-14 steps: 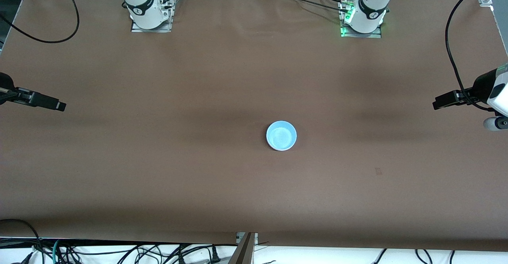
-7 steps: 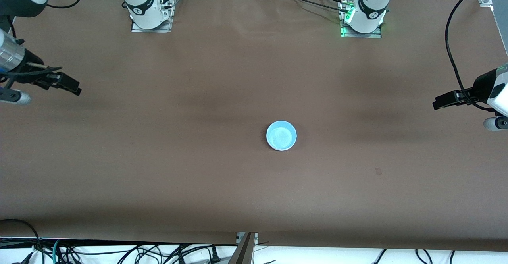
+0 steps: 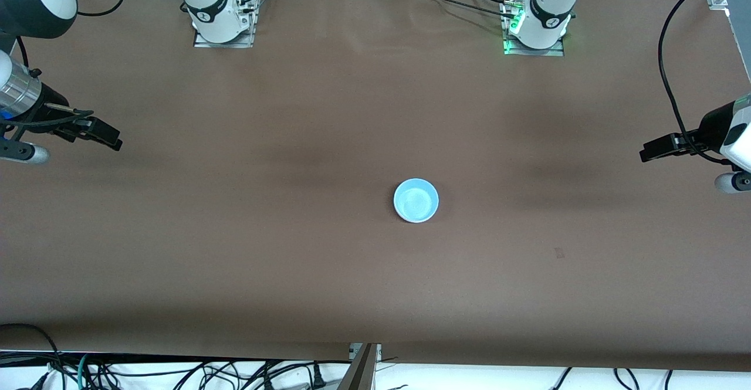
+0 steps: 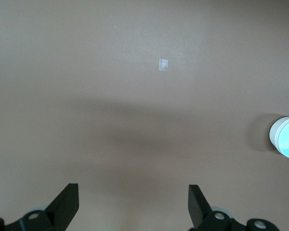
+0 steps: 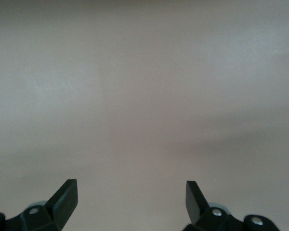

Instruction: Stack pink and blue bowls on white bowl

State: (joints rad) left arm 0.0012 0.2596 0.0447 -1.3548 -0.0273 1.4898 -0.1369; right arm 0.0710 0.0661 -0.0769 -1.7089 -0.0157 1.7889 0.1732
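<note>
Blue bowl (image 3: 416, 200) in the middle of the front view, a little below centre, flat on the brown table (image 3: 264, 273), mouth up. Round, so no long side to line up with. In the left wrist view, a white wall under the blue rim, most likely the white bowl (image 4: 273, 137) with the blue one nested in it. No pink bowl to be seen anywhere; maybe tucked between the two, cannot tell.

Left gripper (image 3: 643, 156) at the edge of the frame on the left arm's end of the table, about mid height, fingers wide apart and holding nothing. Closer to the bowl than the other one, and the only one with the bowl in its own camera. Bowl off to one side of it, toward the table's middle and a bit lower in the front view, well apart.

Right gripper (image 3: 115, 142) at the edge of the frame on the right arm's end, also spread wide and holding nothing, over bare table, far from the bowl.

Probably little left to do, going by the stack
</note>
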